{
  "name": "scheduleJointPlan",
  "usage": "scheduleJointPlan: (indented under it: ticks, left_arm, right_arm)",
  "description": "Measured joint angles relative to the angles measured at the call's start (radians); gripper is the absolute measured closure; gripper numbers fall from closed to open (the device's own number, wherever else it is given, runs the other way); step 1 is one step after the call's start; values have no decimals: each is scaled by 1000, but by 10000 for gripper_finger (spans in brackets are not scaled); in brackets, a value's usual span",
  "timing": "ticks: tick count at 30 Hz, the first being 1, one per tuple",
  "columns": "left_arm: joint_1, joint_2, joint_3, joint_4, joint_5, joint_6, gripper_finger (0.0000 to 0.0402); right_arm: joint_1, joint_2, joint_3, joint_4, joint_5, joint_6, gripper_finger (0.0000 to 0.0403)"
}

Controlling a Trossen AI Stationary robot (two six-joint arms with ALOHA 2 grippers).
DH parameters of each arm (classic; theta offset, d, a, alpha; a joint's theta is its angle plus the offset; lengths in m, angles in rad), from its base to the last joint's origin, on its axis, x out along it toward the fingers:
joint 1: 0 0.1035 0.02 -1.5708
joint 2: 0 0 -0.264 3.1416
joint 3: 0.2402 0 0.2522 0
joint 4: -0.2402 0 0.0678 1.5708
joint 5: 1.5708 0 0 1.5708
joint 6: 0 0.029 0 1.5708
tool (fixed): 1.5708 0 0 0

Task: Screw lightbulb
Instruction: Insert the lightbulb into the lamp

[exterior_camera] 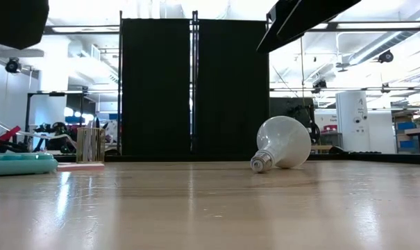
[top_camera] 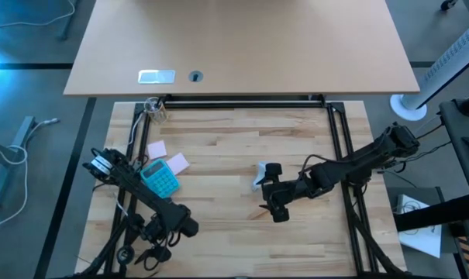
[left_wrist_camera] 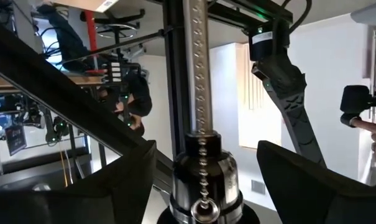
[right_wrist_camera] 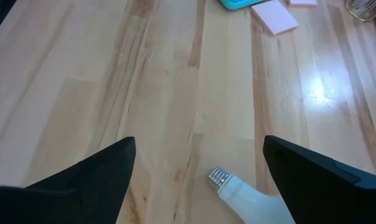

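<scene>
Pale wooden table: spread right gripper hovers just above the white frosted lightbulb lying sideways — grasp pending, descent and closing next.

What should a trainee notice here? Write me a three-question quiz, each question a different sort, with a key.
1. True or false: the lightbulb stands upright on the table.
2. The right end effector is: A) shut on the bulb; B) open, above the bulb, not touching it; C) out of every view.
3. What colour is the calculator by the left arm?

Key: 1. False, it lies on its side. 2. B. 3. Teal.
</scene>
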Motion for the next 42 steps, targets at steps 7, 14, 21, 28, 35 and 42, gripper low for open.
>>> scheduleJointPlan:
  ticks: [7,14,21,28,35,42]
  left_arm:
    - [-34,-12,3,-6,4,15,141]
    - [-72,-22,1,-5,10,23,141]
    - [-111,-22,-7,-5,5,28,153]
    - [-112,-22,-9,-5,-7,59,229]
    - [-110,-23,-11,-13,-8,83,270]
    - [-55,-26,-10,-12,10,120,269]
  right_arm:
    - [-8,0,0,20,0,-8,55]
    - [-27,0,0,53,1,1,55]
    - [-27,0,0,75,0,11,55]
    - [-29,0,0,77,0,11,55]
    - [-42,0,0,78,0,-5,55]
    - [-68,0,0,86,0,-41,55]
